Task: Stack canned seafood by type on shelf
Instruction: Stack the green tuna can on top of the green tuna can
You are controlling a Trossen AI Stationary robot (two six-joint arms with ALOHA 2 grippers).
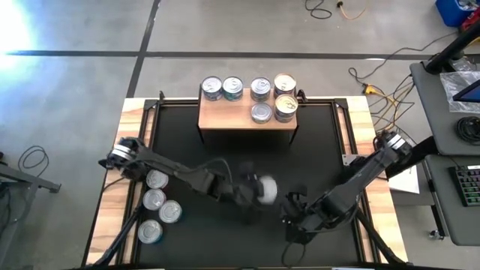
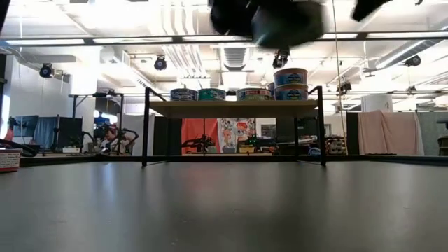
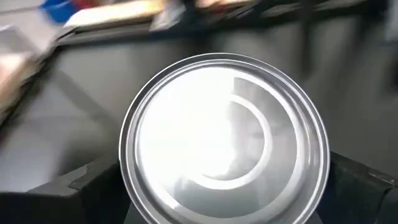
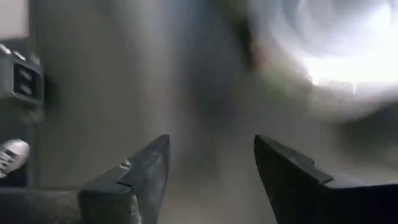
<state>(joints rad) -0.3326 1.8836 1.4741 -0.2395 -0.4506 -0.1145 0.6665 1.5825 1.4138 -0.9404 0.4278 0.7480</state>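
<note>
The shelf (image 1: 225,117) stands at the mat's far side, its wood top on thin black legs (image 2: 145,126). Several tins rest on it, and at its right end one tin (image 2: 291,75) is stacked on another. Over the mat's middle, my left gripper (image 1: 257,191) is shut on a silver-topped tin (image 3: 224,137), which is raised well above the table. My right gripper (image 4: 211,162) hangs open just to its right (image 1: 294,217), with nothing between its fingers. Several more tins (image 1: 154,199) stand on the mat, along its left edge. My left gripper holds the tin by its round side wall (image 3: 126,177), one finger (image 3: 87,186) on each opposite side. The fingers come slanting down from the table's left. The tin is lifted clear of the mat with its shiny top facing up.
The black mat (image 1: 322,150) lies bare between the shelf and the arms. Black frame bars (image 1: 341,120) run along the mat's sides. Cables (image 1: 375,90) lie on the floor beyond the table, and a desk with a keyboard (image 1: 469,184) stands at the right.
</note>
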